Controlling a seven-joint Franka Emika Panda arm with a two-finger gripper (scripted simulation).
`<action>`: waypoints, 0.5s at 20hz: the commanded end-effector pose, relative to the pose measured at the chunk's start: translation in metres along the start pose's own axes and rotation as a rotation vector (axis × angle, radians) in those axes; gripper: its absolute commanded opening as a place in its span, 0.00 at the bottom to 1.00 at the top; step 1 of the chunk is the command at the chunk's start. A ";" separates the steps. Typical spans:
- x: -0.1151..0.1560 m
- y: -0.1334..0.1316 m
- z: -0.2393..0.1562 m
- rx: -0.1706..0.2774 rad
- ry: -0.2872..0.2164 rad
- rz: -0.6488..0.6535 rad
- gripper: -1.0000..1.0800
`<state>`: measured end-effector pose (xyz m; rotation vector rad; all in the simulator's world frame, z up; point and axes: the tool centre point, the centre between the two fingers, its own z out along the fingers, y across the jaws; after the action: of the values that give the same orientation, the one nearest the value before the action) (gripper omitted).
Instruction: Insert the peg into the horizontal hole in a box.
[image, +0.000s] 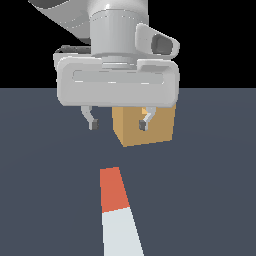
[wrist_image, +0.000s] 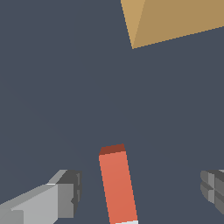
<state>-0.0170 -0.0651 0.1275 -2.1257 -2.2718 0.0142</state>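
The peg (image: 119, 210) lies flat on the dark floor, its orange-red part toward the box and its pale grey-white part running out of the exterior view's lower edge. The tan box (image: 145, 127) stands beyond it, partly covered by my hand; its hole is mostly hidden. My gripper (image: 118, 123) hangs open above the floor between peg and box, holding nothing. In the wrist view the peg's orange-red end (wrist_image: 116, 186) sits between my two spread fingers (wrist_image: 65, 197), and a corner of the box (wrist_image: 175, 19) shows ahead.
A flat dark grey floor (image: 45, 175) spreads around the peg and box, with a black background behind.
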 end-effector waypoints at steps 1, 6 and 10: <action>-0.023 -0.003 0.008 -0.003 -0.003 -0.024 0.96; -0.070 -0.005 0.026 -0.011 -0.009 -0.077 0.96; -0.102 -0.004 0.037 -0.016 -0.013 -0.113 0.96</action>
<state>-0.0161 -0.1549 0.0931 -2.0235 -2.3860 0.0085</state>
